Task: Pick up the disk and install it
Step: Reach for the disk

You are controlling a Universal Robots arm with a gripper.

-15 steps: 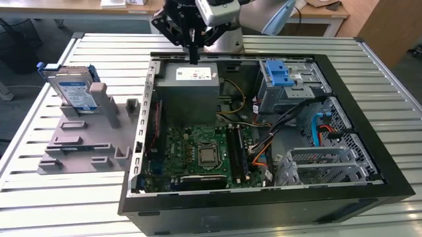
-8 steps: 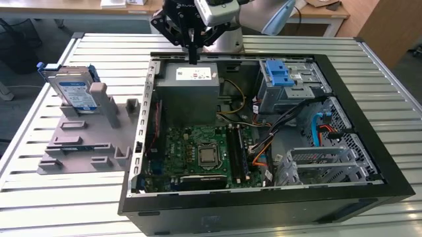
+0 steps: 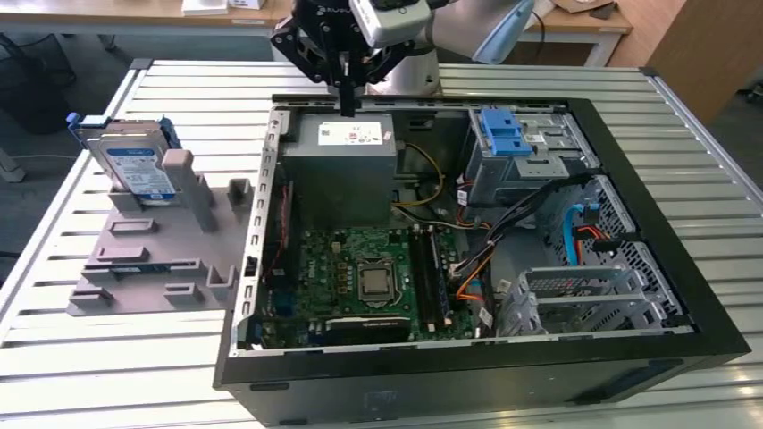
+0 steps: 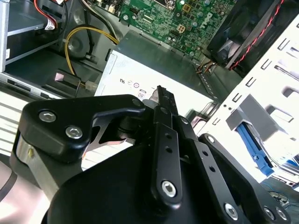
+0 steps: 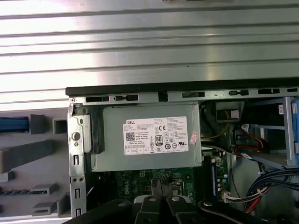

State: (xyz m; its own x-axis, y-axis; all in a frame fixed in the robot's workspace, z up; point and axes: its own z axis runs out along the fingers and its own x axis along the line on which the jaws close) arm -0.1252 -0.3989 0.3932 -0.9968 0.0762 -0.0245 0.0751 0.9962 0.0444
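The disk (image 3: pixel 129 164) is a silver hard drive with a white-and-blue label and a blue frame. It stands on edge in a grey holder (image 3: pixel 143 268) on the table, at the exterior view's left of the open computer case (image 3: pixel 477 362). In the first wrist view its blue edge (image 5: pixel 13 124) shows in the holder. My gripper (image 3: pixel 347 105) hangs at the back of the scene above the case's rear rim, over the grey power-supply box (image 3: pixel 346 165). It is well apart from the disk. Its fingers (image 4: pixel 160 93) are shut together with nothing between them.
Inside the case lie the green motherboard (image 3: pixel 357 268), loose cables (image 3: pixel 524 223), and a metal drive cage with a blue latch (image 3: pixel 501 134) at the back, towards the exterior view's right. The power-supply box (image 5: pixel 149 140) sits just below my gripper (image 5: pixel 161 189). The slatted metal table (image 3: pixel 120 357) surrounds the case.
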